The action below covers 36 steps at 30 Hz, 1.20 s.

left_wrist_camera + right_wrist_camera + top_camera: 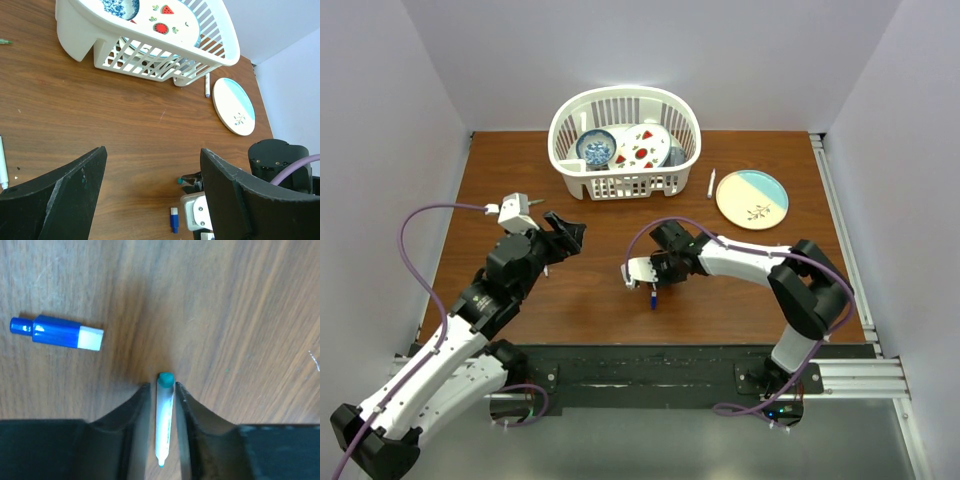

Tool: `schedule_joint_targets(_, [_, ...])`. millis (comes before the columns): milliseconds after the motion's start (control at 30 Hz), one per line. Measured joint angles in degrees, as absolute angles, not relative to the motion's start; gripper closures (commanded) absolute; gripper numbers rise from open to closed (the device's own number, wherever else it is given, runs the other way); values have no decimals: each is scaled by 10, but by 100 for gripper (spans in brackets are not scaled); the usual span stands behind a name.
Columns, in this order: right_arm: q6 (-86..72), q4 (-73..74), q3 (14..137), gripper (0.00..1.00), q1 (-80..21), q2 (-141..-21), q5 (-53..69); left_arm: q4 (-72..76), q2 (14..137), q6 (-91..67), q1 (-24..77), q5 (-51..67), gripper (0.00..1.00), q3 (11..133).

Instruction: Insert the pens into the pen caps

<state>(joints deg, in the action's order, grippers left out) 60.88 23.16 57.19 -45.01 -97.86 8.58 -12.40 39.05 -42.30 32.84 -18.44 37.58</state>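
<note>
Shows the left arm rising from the near left corner, elbow folded, wrist tipped toward the middle of the table (590, 310). Holds the left gripper (567, 234) spread wide over bare wood, with nothing between its jaws.

Shows the right arm bent out to the right at the elbow, forearm running back leftward low across the table, wrist turned down. Sets the right gripper (162, 385) close to the wood, its fingers (137, 410) narrowly flanking a white pen with a teal tip (165, 425), barrel lying along the gap and tip poking just past the fingertips. Cannot tell whether pinching that pen or merely bracketing it, given thin dark slivers on both sides of the barrel.

Shows a blue pen cap (56, 332), white at one end, lying on its side near the right gripper and apart from the pen. Shows a second pen (712, 183) far back, between the white dish basket (620, 186) and the cream-and-turquoise plate (752, 198). Catches a third white pen (3, 167) at the left edge of the left wrist view.
</note>
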Motion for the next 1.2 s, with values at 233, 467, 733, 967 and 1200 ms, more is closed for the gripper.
schedule_joint_targets(233, [421,183,572,59,-451,-923,67,-125,389,-423,328,-179,20,376])
schedule_joint_targets(467, [-115,173,618,69,-451,-875,-79,-126,367,-421,328,-178,20,376])
schedule_joint_targets(733, [-644,371,663,53,-435,-906,-167,-136,347,-409,328,-178,20,376])
schedule_joint_targets(967, [-889,474,686,62,-430,-953,-175,-147,329,-408,328,-178,20,376])
schedule_joint_targets(1200, [-998,484,691,61,-422,-1003,-175,-149,328,-407,328,-177,20,376])
